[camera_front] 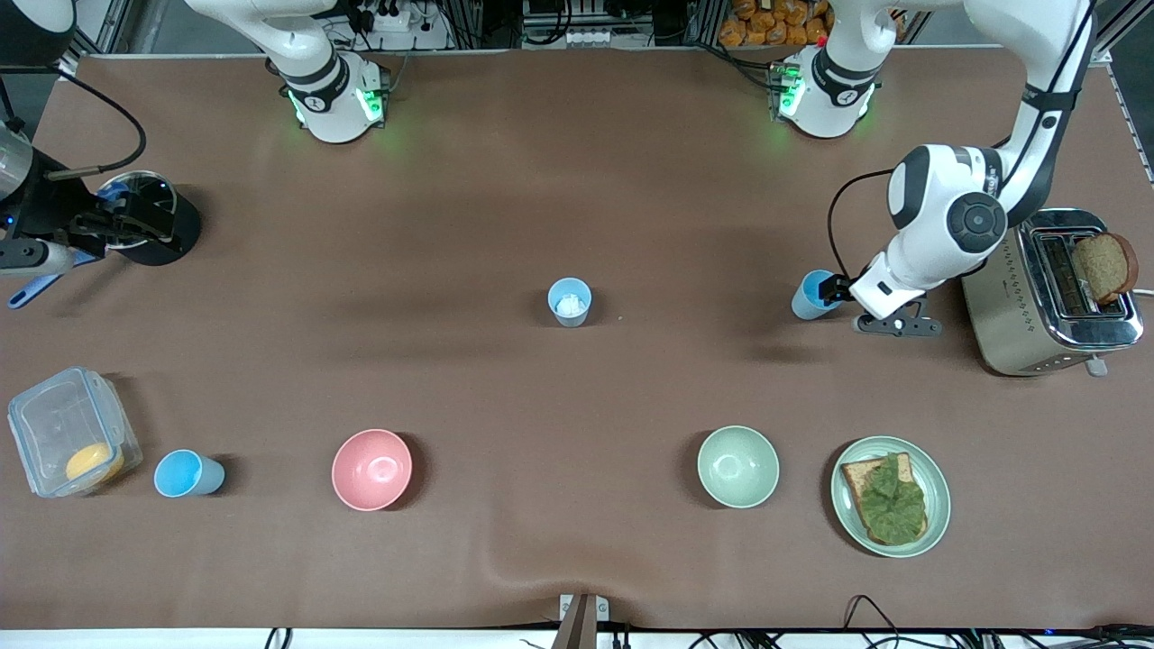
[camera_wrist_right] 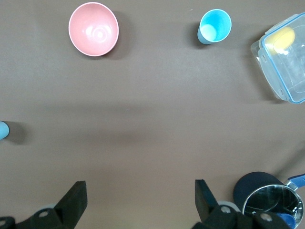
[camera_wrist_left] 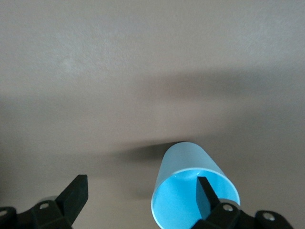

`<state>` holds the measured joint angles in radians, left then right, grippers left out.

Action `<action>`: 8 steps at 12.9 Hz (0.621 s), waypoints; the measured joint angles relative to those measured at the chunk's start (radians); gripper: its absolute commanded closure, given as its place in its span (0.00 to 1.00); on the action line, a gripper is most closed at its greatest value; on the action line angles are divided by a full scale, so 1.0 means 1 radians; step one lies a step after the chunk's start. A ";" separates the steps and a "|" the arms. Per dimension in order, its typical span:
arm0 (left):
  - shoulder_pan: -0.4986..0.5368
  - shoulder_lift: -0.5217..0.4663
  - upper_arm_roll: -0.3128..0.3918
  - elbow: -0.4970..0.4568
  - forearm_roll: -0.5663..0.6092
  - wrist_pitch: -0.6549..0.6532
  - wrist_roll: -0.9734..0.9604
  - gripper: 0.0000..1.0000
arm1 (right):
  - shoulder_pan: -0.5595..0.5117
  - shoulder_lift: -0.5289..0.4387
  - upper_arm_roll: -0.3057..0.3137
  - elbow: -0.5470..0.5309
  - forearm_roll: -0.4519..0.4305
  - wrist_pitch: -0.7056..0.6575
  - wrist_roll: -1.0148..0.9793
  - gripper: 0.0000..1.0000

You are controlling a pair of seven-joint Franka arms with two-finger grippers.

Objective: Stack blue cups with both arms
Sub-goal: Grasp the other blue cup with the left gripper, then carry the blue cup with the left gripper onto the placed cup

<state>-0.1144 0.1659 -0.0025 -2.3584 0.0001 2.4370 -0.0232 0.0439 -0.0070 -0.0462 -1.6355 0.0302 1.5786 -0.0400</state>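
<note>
Three blue cups stand apart on a brown worktop [camera_front: 577, 180] between two white Franka arms. The left gripper [camera_front: 834, 290] is low at the left arm's end of the worktop, its jaws spread wide with one finger [camera_wrist_left: 206, 193] reaching into the mouth of a blue cup [camera_front: 814, 295] and the other finger [camera_wrist_left: 76, 193] well clear of it; the cup is not clamped. Just beside that gripper, toward the same end, sits a chrome toaster [camera_front: 1050, 293] with a slice of brown bread [camera_front: 1104, 264] in one of its slots. A second cup with a white patch inside [camera_front: 570, 301] stands mid-worktop, roughly level with the first. The third cup [camera_front: 187, 473] sits nearer the front camera at the right arm's end, between a clear lidded container [camera_front: 72, 431] holding something yellow and a pink bowl [camera_front: 371, 469]. In the same row, toward the left arm's end, come a pale green bowl [camera_front: 737, 466] and a green plate [camera_front: 891, 496] carrying toast topped with a green leaf. The right gripper [camera_front: 113, 221] hangs at the right arm's end of the worktop, over the edge of a dark pot with a glass lid [camera_front: 149, 216], its jaws also wide open and holding nothing; in its wrist view the pink bowl, the third cup and the container all show below it.
</note>
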 measured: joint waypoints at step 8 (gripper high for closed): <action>0.000 0.000 0.000 -0.017 0.000 0.014 0.003 1.00 | 0.000 0.002 0.000 0.000 -0.002 -0.001 0.000 0.00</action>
<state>-0.1143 0.1663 -0.0025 -2.3754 0.0001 2.4506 -0.0200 0.0439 -0.0050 -0.0462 -1.6353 0.0287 1.5776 -0.0400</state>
